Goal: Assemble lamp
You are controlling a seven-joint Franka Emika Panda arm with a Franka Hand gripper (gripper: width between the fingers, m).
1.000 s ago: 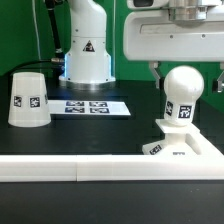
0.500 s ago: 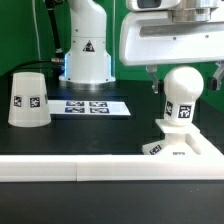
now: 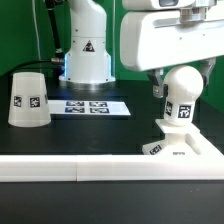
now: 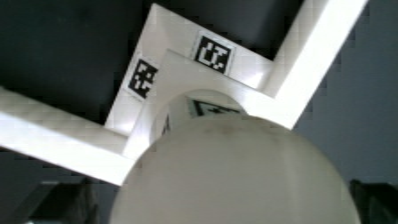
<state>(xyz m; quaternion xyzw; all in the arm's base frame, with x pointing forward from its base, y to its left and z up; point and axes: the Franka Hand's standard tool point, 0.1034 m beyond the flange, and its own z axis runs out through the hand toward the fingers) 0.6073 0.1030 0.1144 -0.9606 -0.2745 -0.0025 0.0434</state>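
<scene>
Your gripper (image 3: 186, 82) straddles bulb (image 3: 183, 95), jaws wide, gripping nothing. Bulb already stands on base (image 3: 185, 150) directly below it. Shade (image 3: 28, 100) well away from it, unfitted: your step after screwing in the bulb.

Bright even light is washing out anything white, the bulb (image 4: 217, 168) is filling the lower middle of the wrist view a little out of focus, both views are looking soft
</scene>
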